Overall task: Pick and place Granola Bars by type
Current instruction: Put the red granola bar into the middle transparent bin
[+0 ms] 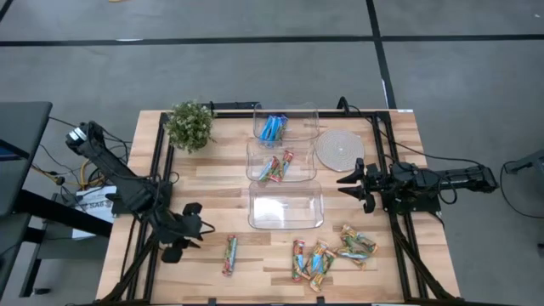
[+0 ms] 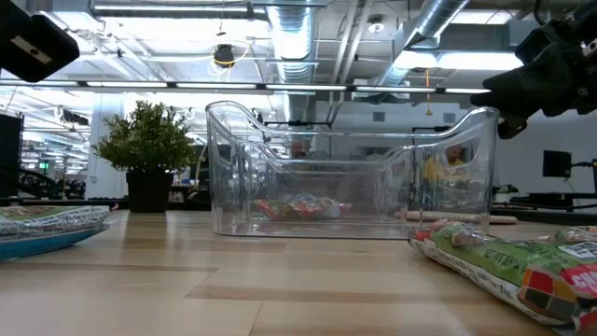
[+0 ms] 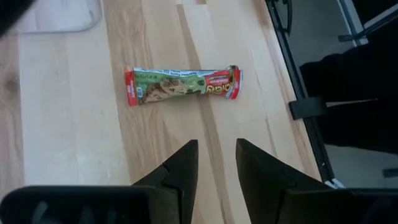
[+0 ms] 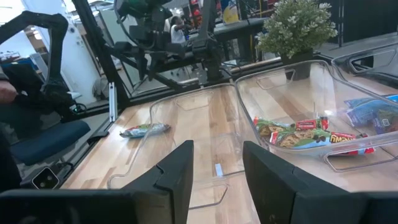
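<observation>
Risks first. My left pincer [image 1: 202,228] is hovering well above the table [image 1: 212,170], just beside a lone red-green-orange bar [image 1: 230,255] that is lying flat and apart from everything else. The bar is thin and its wrapper looks slick; if I am closing at an angle across it, I judge the fingers [image 3: 180,171] could skate over the wrapper, push the bar along the wood, or pinch only the crimped end so it droops and drops on the way. The bar is also sitting near the table's front edge, so a shove could send it off.

The tubs are another worry. Three clear tubs are standing in a row: the farthest [image 1: 285,121] is holding blue bars [image 1: 272,128], the middle one [image 1: 283,159] red-green-orange bars [image 1: 276,167], the nearest [image 1: 286,205] looks empty. Their walls are hard to see, so I could be clipping a rim, or releasing into the wrong one.

The remaining bars are lying in a loose pile [image 1: 327,253] on the right side of the table, some overlapping; a grab there could lift two types at once.

Pincers: the left is partly open, a narrow gap between the fingers, holding nothing and touching nothing. My right pincer [image 1: 355,181] is waiting beside the nearest tub, fingers spread moderately, empty.
</observation>
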`<move>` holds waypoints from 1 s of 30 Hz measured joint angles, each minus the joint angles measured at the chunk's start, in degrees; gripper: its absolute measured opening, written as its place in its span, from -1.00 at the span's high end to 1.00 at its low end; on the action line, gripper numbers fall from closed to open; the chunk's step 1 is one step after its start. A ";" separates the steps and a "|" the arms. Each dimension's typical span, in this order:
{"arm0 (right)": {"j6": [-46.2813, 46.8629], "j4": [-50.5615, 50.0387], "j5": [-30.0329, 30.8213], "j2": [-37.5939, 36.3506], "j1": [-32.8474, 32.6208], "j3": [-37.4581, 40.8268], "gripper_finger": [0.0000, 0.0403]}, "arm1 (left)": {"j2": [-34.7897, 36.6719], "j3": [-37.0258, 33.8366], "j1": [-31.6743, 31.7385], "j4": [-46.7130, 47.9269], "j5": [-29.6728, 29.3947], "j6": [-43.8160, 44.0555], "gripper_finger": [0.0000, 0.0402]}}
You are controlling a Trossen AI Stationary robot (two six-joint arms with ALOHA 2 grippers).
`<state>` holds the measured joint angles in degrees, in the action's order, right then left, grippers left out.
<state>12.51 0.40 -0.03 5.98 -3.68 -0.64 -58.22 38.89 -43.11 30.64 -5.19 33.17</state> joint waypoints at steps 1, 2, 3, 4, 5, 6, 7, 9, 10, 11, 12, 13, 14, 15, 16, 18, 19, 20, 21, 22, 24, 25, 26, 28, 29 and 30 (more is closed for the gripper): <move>0.01 0.00 -0.01 0.00 0.02 0.00 0.33 | 0.00 0.00 0.00 0.01 0.00 0.46 0.50; 0.01 0.00 0.00 0.00 0.00 0.00 0.33 | 0.00 0.00 0.02 -0.11 -0.02 0.98 0.50; 0.00 0.00 0.02 0.00 0.02 0.00 0.33 | 0.00 0.00 0.02 -0.20 -0.07 1.63 0.50; 0.02 0.00 -0.01 0.00 0.02 0.00 0.34 | 0.00 0.00 0.02 -0.18 -0.09 2.19 0.50; 0.02 0.00 -0.01 0.00 0.02 0.00 0.34 | 0.00 0.00 0.02 -0.16 -0.09 2.93 0.50; 0.00 0.00 -0.01 0.00 0.00 0.01 0.34 | 0.00 0.00 0.02 -0.18 -0.09 3.74 0.50; 0.01 0.00 0.00 0.00 0.00 0.00 0.34 | 0.01 0.00 0.02 -0.18 -0.08 4.56 0.50; 0.01 0.00 -0.01 0.00 0.00 0.00 0.34 | 0.00 0.00 0.02 -0.18 -0.09 7.08 0.50; 0.01 0.00 -0.01 0.00 0.01 0.00 0.34 | 0.02 0.00 0.02 -0.18 -0.11 8.78 0.50; 0.02 0.00 0.01 0.00 0.01 0.00 0.33 | 0.00 0.00 0.02 -0.16 -0.11 11.08 0.50; 0.01 0.00 -0.01 0.00 0.00 0.00 0.33 | 0.02 0.00 0.02 -0.16 -0.11 13.71 0.50; 0.02 0.00 -0.01 0.00 0.00 0.00 0.33 | 0.02 0.00 0.02 -0.16 -0.12 16.72 0.50; 0.01 0.00 0.01 0.00 0.00 0.00 0.33 | 0.00 0.00 0.02 -0.16 -0.19 20.22 0.50; 0.02 0.00 0.02 -0.02 0.01 0.00 0.34 | 0.00 0.00 0.02 -0.14 -0.30 23.99 0.50; 0.00 0.00 -0.01 0.00 0.00 0.00 0.34 | 0.00 0.00 0.02 -0.14 -0.61 27.75 0.50; 0.02 0.00 0.00 0.00 0.02 0.00 0.34 | 0.00 0.00 0.03 -0.12 -1.44 35.93 0.50; 0.01 0.00 -0.01 0.00 0.01 0.00 0.34 | 0.00 0.00 0.04 -0.12 -2.04 39.91 0.50; 0.01 0.00 0.01 0.00 0.01 0.00 0.34 | 0.00 0.00 0.04 -0.12 -2.71 43.44 0.50; 0.01 0.00 0.02 0.00 0.01 0.00 0.34 | 0.00 0.00 0.04 -0.14 -3.32 46.68 0.50; 0.01 0.00 0.00 0.00 0.01 0.02 0.33 | -0.01 0.00 0.04 -0.24 -4.07 50.13 0.50; 0.00 0.00 -0.01 0.00 0.02 0.02 0.33 | -0.02 0.00 0.04 -1.29 -5.33 56.85 0.50; 0.01 0.00 0.00 0.00 0.00 0.00 0.33 | -0.02 0.00 0.03 -2.16 -6.03 59.53 0.50; 0.02 0.00 0.01 0.00 0.01 0.00 0.34 | -0.02 0.00 0.02 -3.05 -6.60 61.46 0.50; 0.00 0.00 -0.01 0.00 0.00 0.00 0.34 | -0.02 0.00 -0.02 -4.96 -7.86 62.64 0.50; 0.02 0.00 0.02 0.00 0.01 0.00 0.34 | -0.02 0.00 -0.02 -5.73 -8.51 62.60 0.50; 0.01 0.00 -0.01 0.00 0.02 0.00 0.34 | -0.02 0.00 -0.02 -6.25 -8.97 62.54 0.50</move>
<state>12.53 0.40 -0.03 5.98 -3.66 -0.64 -58.24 38.89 -43.13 24.39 -14.17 95.71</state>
